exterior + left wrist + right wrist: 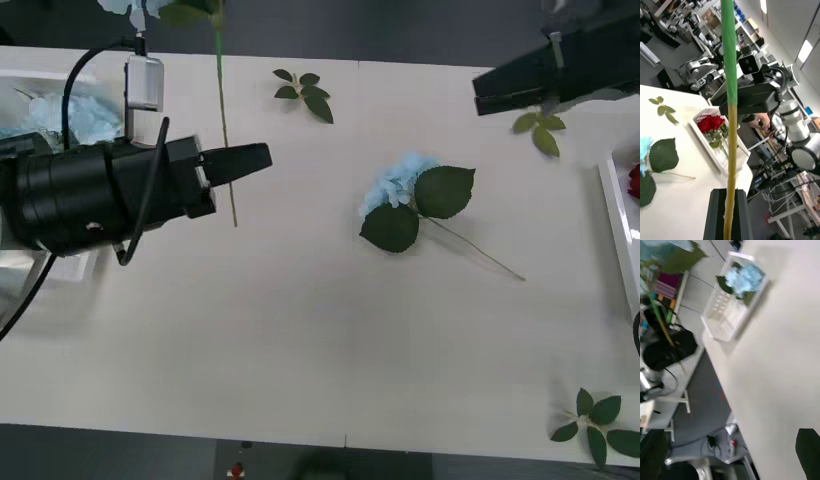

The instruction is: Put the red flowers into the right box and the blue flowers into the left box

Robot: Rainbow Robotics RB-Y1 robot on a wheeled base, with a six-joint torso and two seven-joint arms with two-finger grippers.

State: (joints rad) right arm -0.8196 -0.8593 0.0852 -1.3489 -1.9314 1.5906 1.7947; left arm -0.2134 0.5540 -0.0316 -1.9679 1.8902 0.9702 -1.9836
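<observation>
A blue flower (130, 6) is held by its thin stem (226, 140) in the left gripper (250, 160), whose black fingers are pinched tight on the stalk at centre left of the front view; the bloom hangs beyond the table's far edge at the upper left. Behind the arm, at the left edge, the left box (40, 78) is seen with pale-blue clusters already inside. The carry to that box appears to be the step in hand; the next move is judged to call for a swing leftward and a lowering over the tray's ribbed wall before release. A second blue flower (400, 182) is left lying at mid-table, and leaf sprigs (304, 90) are scattered near the upper and lower right edges. The right gripper (500, 92) is parked at the upper right, its fingers spread wide on nothing. The right box (618, 225), with red flowers (711, 123) inside, is cut by the right edge. Broad bare tabletop (300, 340) is left open along the lower half.
</observation>
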